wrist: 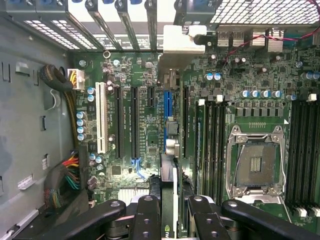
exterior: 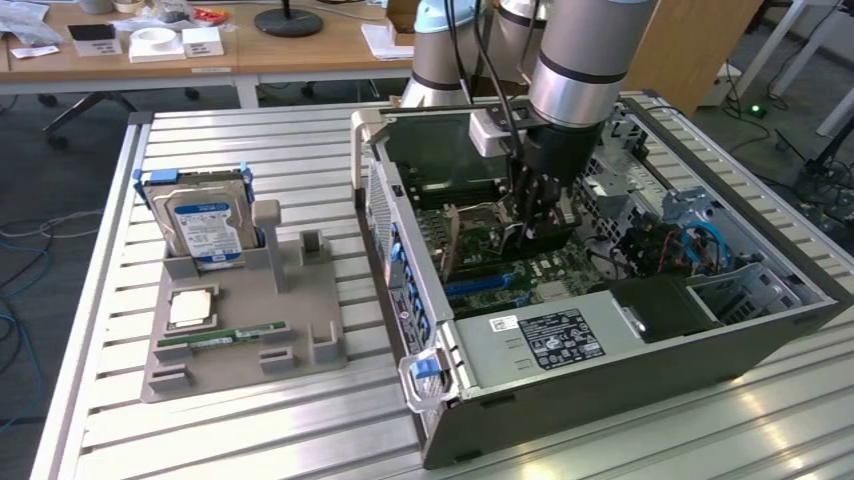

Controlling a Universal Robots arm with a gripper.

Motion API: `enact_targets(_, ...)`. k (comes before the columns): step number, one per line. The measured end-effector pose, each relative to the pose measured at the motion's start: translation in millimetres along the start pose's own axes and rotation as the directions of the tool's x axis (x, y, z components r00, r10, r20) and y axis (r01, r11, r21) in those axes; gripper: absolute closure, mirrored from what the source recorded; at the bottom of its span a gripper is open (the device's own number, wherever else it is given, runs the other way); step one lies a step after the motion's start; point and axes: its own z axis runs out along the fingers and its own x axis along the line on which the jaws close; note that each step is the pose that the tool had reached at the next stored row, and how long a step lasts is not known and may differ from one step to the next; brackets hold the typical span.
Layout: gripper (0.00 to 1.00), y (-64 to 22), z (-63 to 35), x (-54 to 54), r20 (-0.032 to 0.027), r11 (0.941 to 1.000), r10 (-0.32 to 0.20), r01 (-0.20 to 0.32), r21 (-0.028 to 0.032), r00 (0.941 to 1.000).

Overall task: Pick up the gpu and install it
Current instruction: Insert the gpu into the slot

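My gripper [exterior: 538, 222] reaches down into the open computer case [exterior: 627, 350], over the green motherboard [exterior: 534, 285]. In the wrist view the gripper [wrist: 170, 202] is shut on the gpu [wrist: 168, 187], which shows edge-on as a thin dark strip between the black fingers [wrist: 148, 212]. The card's silver bracket [wrist: 181, 42] lies at the case's rear slot openings. The card runs in line with the blue expansion slot [wrist: 168, 107]. I cannot tell whether its edge touches the slot.
On the grey holder [exterior: 240, 355] beside the case stand a silver hard drive with a blue label [exterior: 207, 225], a green RAM stick [exterior: 220, 338] and a processor chip [exterior: 191, 308]. Inside the case are an empty processor socket [wrist: 255, 167], memory slots [wrist: 305, 150] and cable bundles [wrist: 65, 175].
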Motion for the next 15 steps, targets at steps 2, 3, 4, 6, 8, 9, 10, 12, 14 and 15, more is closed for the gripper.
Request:
enact_targets(2, 0.74, 0.1, 0.0, 0.1, 0.0000, 1.0000, 0.000, 0.000, 0.0000, 1.0000)
enact_targets(3, 0.74, 0.6, 0.0, 0.1, -0.0001, 1.0000, 0.000, 0.000, 0.0000, 1.0000)
enact_targets(4, 0.74, 1.2, -0.1, 0.1, -0.0001, 1.0000, 0.000, 0.000, 0.0002, 1.0000)
enact_targets(6, 0.74, 3.0, -0.1, 0.2, 0.0000, 1.0000, 0.000, 0.000, 0.0008, 1.0000)
enact_targets(8, 0.74, 5.7, -0.2, 0.3, 0.0000, 1.0000, 0.000, 0.000, 0.0019, 1.0000)
enact_targets(9, 0.74, 6.8, -0.3, 0.3, 0.0000, 1.0000, 0.000, 0.000, 0.0023, 1.0000)
enact_targets(10, 0.74, 8.0, -0.3, 0.4, 0.0001, 1.0000, 0.000, 0.000, 0.0026, 1.0000)
enact_targets(12, 0.74, 8.9, -0.3, 1.1, 0.0001, 1.0000, 0.000, 0.000, 0.0027, 1.0000)
enact_targets(14, 0.74, 9.5, -0.4, 2.3, 0.0001, 1.0000, 0.000, 0.000, 0.0027, 1.0000)
enact_targets(15, 0.74, 10.0, -0.4, 2.7, 0.0000, 1.0000, 0.000, 0.000, 0.0027, 1.0000)
